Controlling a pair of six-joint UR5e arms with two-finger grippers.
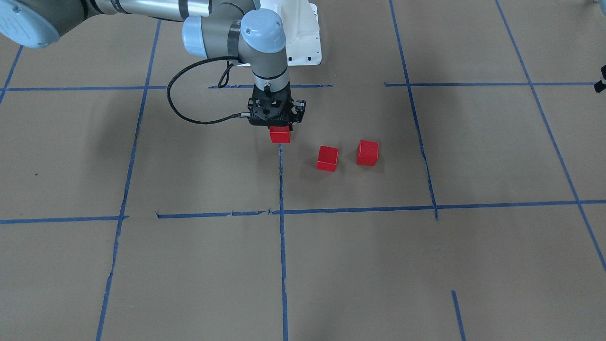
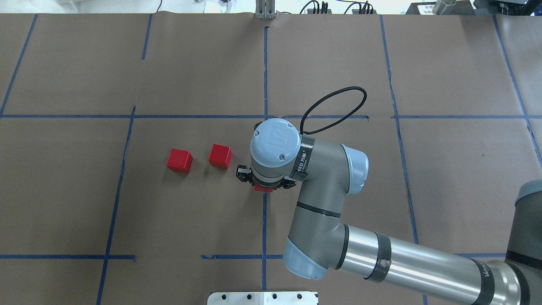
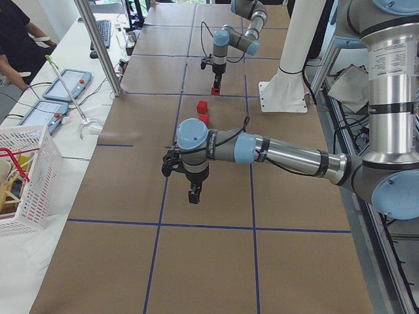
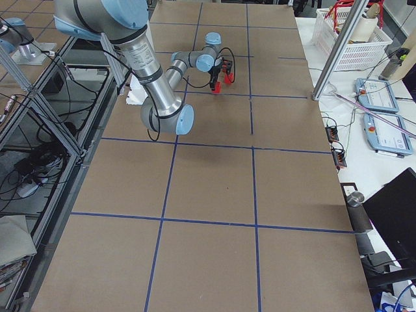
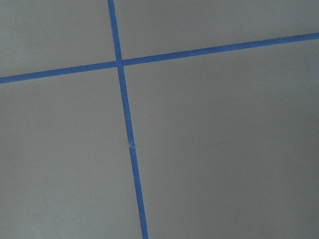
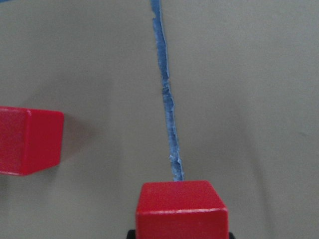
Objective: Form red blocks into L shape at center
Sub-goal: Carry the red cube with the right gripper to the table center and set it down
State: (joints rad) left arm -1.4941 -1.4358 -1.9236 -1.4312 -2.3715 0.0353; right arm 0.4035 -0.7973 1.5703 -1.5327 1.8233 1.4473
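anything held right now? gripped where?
One red block, in the right gripper, pinched at its upper sides; its lower part shows below the fingers. For the left gripper it cannot be told.

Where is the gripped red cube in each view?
Front-facing: matte red cube upper centre, under right gripper.
Overhead: cube centre, mostly hidden.
Exterior left: cube far, top centre.
Exterior right: cube top centre.
Left wrist: absent.
Right wrist: cube bottom centre.
Landmark: blue tape line.
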